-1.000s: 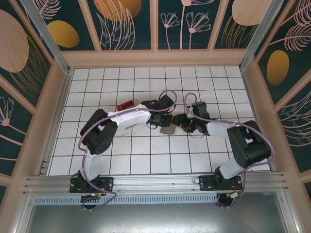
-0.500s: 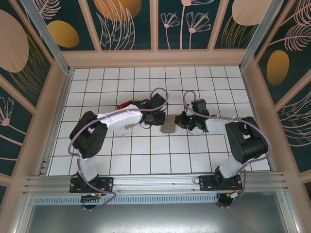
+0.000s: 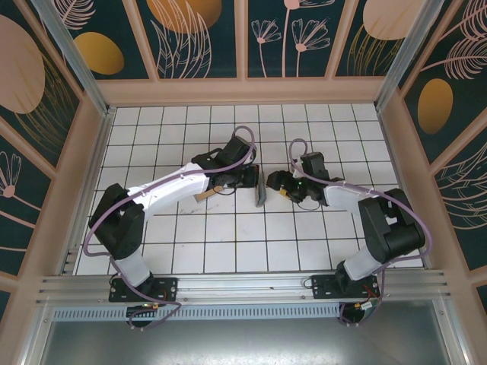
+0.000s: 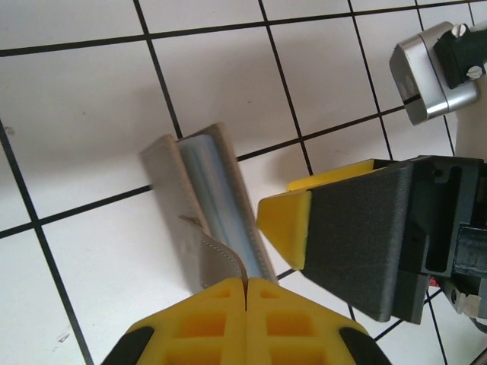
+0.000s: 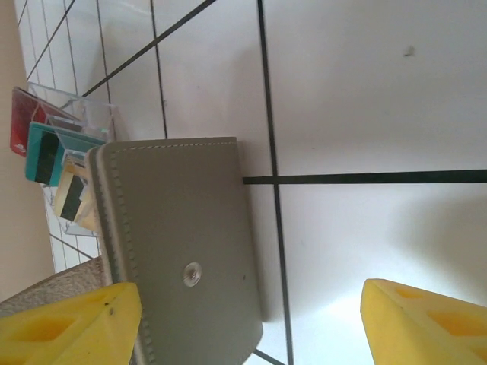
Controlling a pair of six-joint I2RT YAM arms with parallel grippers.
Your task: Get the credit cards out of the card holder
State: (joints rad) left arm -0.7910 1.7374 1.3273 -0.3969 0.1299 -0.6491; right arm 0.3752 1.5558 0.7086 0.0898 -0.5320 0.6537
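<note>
Left arm has risen, tipping the grey stitched bifold card holder [image 5: 171,228] up on edge.
Left gripper [image 4: 245,286] fingers pinch its flap (pressed together); right gripper [image 5: 243,327] fingers spread beside it. Red, teal, tan plastic credit cards [image 5: 46,148] fan from its far side; next, right should pinch one out.

I find no readable text, brand or number, neither on the card holder [image 5: 179,243] before my right claw [image 5: 247,304] nor on the credit cards [image 5: 47,156] beyond it.
</note>
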